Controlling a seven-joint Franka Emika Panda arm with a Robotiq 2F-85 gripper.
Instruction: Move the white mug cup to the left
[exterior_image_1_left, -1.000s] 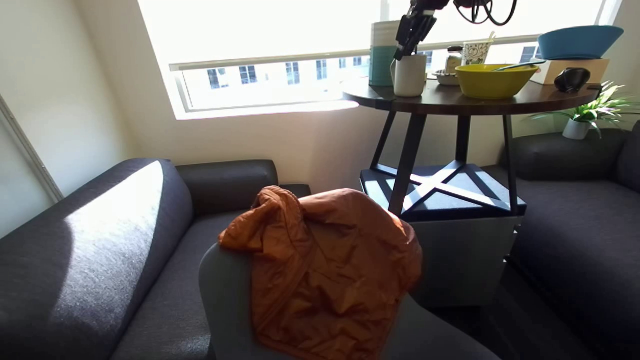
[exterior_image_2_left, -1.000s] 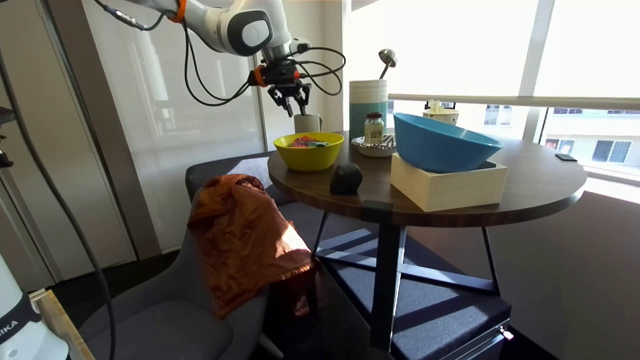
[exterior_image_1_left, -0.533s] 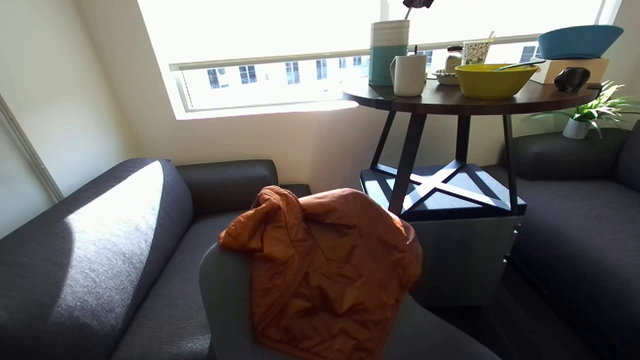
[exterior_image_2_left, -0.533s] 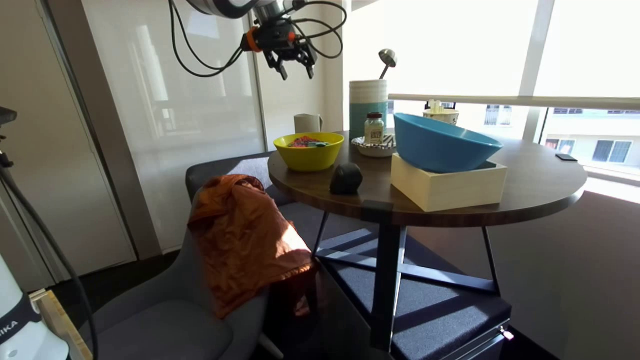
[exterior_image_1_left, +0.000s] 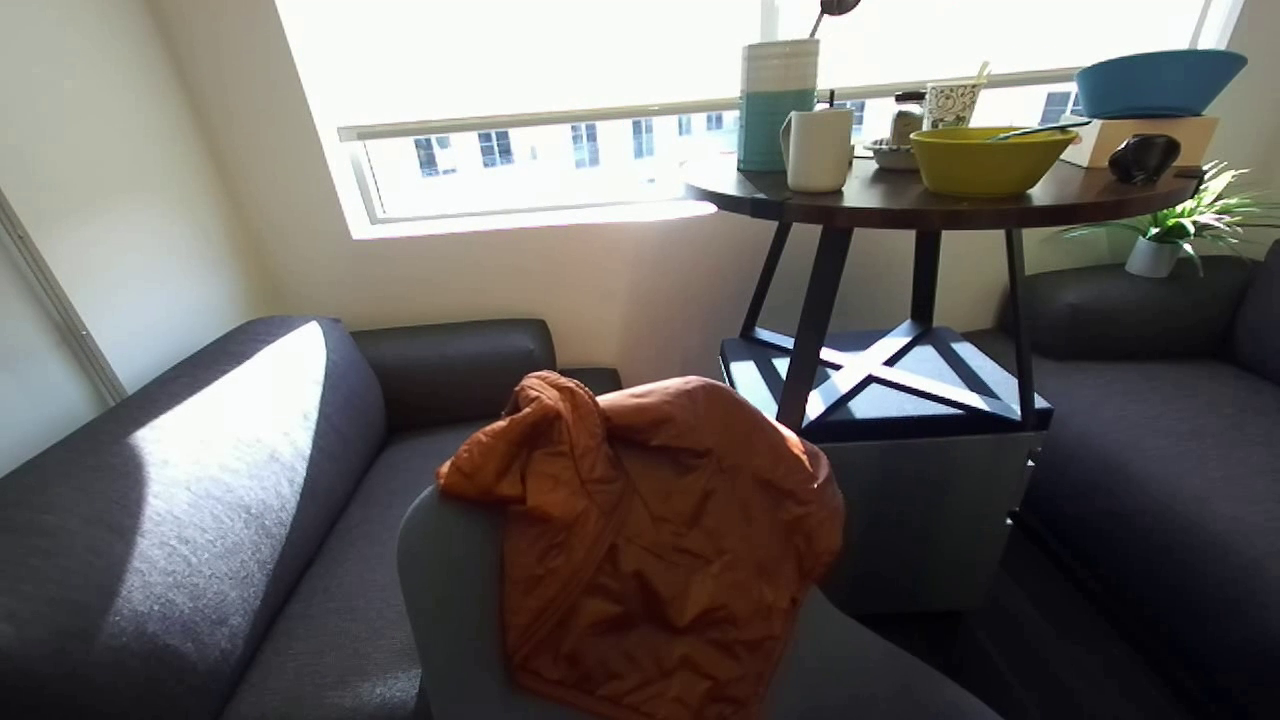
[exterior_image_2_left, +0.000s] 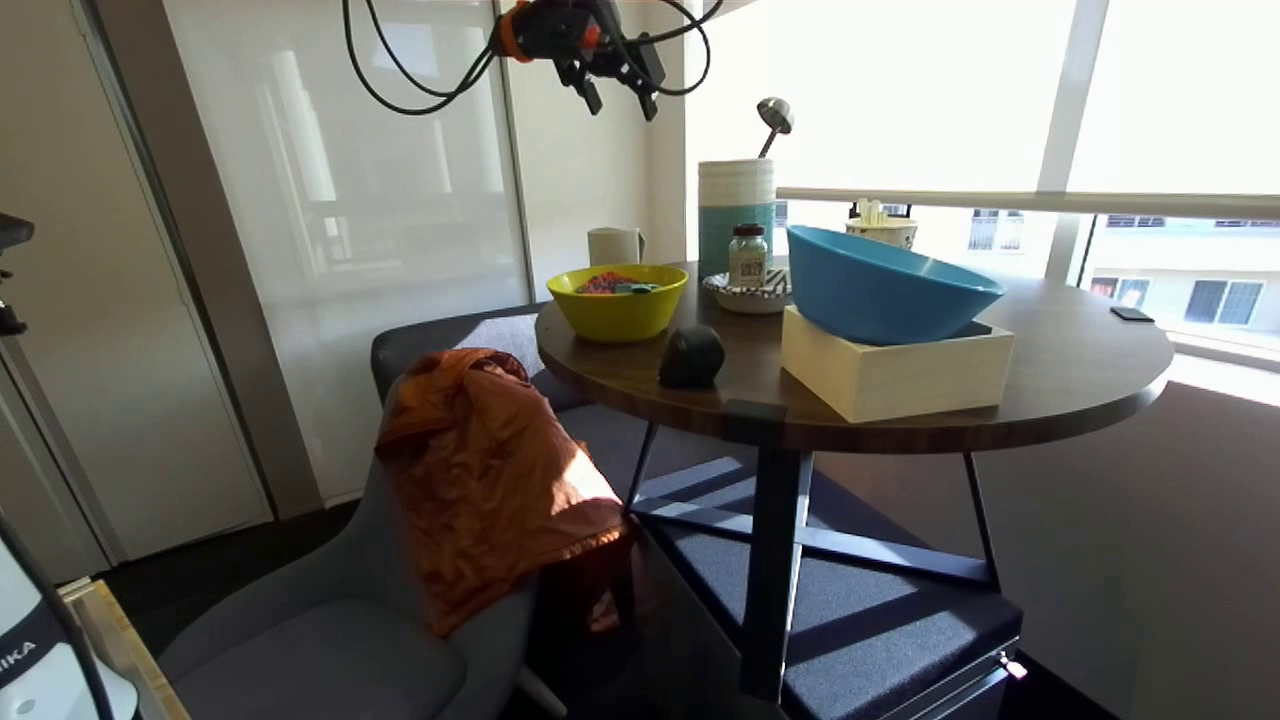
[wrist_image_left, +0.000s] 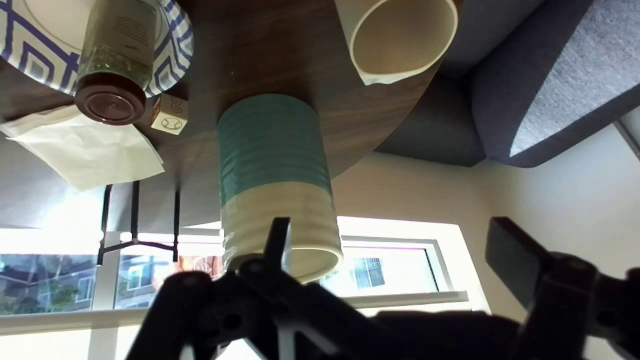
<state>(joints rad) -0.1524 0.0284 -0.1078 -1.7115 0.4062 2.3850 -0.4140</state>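
Biggest hazard I'd flag: if I drop straight from here, a finger could knock the tall teal container (wrist_image_left: 275, 145), ahead of my gripper (exterior_image_2_left: 622, 108). Gripper's spread wide, holding nothing. Next: white mug cup (exterior_image_1_left: 820, 155) stands on the table (exterior_image_2_left: 755, 345) below the gripper, near the edge, so an off-centre push may send it over. Smallest: a fingertip snagging the handle (exterior_image_1_left: 786, 138). Mug looks plain, off-white, cylindrical, upright; then rim round, handle thin.

In an exterior view, mug (exterior_image_2_left: 610, 247) on table (exterior_image_2_left: 1060, 345), behind a bowl (exterior_image_2_left: 615, 312), left of a canister (exterior_image_2_left: 731, 208)
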